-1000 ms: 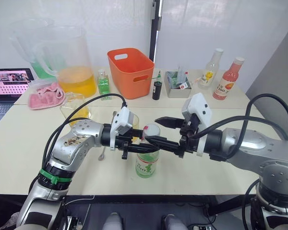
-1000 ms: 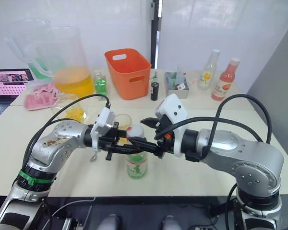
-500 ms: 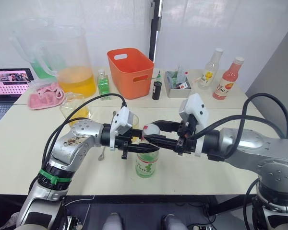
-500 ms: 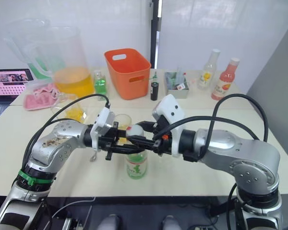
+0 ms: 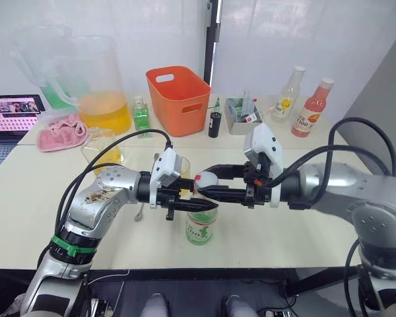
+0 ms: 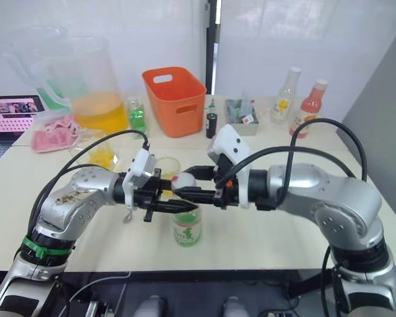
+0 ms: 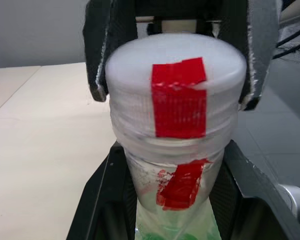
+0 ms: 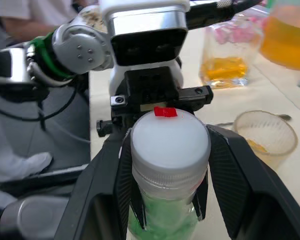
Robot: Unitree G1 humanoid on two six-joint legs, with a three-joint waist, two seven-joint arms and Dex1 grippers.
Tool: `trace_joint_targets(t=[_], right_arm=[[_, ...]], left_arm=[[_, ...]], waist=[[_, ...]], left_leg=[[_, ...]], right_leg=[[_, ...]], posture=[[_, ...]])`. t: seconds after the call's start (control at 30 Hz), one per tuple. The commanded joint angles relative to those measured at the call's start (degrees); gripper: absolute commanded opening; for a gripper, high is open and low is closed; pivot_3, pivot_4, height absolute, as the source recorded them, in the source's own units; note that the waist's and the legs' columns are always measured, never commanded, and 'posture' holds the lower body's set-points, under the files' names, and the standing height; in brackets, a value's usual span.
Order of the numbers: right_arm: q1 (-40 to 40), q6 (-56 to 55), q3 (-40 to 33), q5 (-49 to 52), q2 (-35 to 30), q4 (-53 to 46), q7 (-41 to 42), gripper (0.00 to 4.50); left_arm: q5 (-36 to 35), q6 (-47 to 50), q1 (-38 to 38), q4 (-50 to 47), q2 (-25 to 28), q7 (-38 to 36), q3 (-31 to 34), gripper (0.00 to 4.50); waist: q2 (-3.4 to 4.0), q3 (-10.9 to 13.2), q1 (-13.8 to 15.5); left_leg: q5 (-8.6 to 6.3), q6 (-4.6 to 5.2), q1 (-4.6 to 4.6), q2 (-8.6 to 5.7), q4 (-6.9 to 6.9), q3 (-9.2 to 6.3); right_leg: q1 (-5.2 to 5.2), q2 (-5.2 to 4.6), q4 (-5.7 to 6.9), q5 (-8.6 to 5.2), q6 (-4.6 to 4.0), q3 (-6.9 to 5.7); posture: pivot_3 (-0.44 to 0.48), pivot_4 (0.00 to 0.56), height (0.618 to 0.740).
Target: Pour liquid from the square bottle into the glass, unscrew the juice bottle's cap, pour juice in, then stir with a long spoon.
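Left eye view, from your left: the square bottle [image 5: 104, 150] stands back by the glass [image 5: 182, 166], out of the way. Your left gripper [image 5: 193, 207] is clamped on the juice bottle [image 5: 201, 226] below its cap, bracing it upright on the table [image 5: 26, 198]. Your right gripper [image 5: 208, 185] is closed around the cap [image 7: 174, 90], placed to twist it off against that brace.

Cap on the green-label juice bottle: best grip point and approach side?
Grip the cap by its ribbed side wall, from the robot's right, fingers level either side. The bottle stands upright, and the left gripper already clamps the neck below from the left.
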Motion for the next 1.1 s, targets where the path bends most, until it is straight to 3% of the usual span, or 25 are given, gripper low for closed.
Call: trace_joint_targets(t=[0.03,0.23,0.5,0.93,1.1], right_arm=[[-3.1,-9.7,5.0,-6.9,-0.5,5.2,15.2,1.69],[-9.9,-24.9,10.3,-18.0,3.0,21.0,33.0,1.69],[-14.4,-30.1,9.5,-21.7,7.7,30.4,40.5,1.69],[-17.8,-17.1,-1.3,-15.2,6.3,28.0,34.1,1.69],[-16.6,-13.4,-6.7,-15.8,2.0,27.4,29.0,1.69]], left_arm=[[2.3,1.9,1.6,-0.2,1.3,2.6,-0.7,1.40],[1.6,3.2,3.4,-3.1,2.6,4.8,0.8,1.40],[1.2,4.0,3.9,-4.3,3.0,6.2,1.0,1.40],[1.2,3.3,3.1,-3.5,2.0,5.1,-1.3,1.40],[1.5,2.6,1.9,-1.9,1.4,4.7,-1.9,1.40]], waist=[[0.00,0.0,-0.2],[0.01,0.0,-0.8],[0.02,0.0,-0.8],[0.03,0.0,-0.6],[0.03,0.0,-0.2]], left_leg=[[0.00,0.01,0.00,0.00,0.01,0.00],[-0.02,0.03,0.00,0.00,-0.03,0.00],[-0.01,0.03,0.03,0.01,-0.01,0.00],[-0.01,0.02,0.03,0.00,-0.01,0.01],[-0.02,0.01,0.02,-0.01,-0.01,0.01]], right_leg=[[-0.01,0.00,0.00,0.00,0.00,0.00],[-0.02,0.03,0.03,0.00,0.01,-0.01],[-0.02,0.04,0.15,0.00,0.02,-0.01],[-0.05,0.03,0.18,0.01,0.01,-0.01],[-0.04,0.02,0.15,0.00,0.01,-0.01]], posture=[[0.000,0.150,0.703],[0.000,0.150,0.703],[0.000,0.150,0.703],[0.000,0.150,0.703],[0.000,0.150,0.703]])
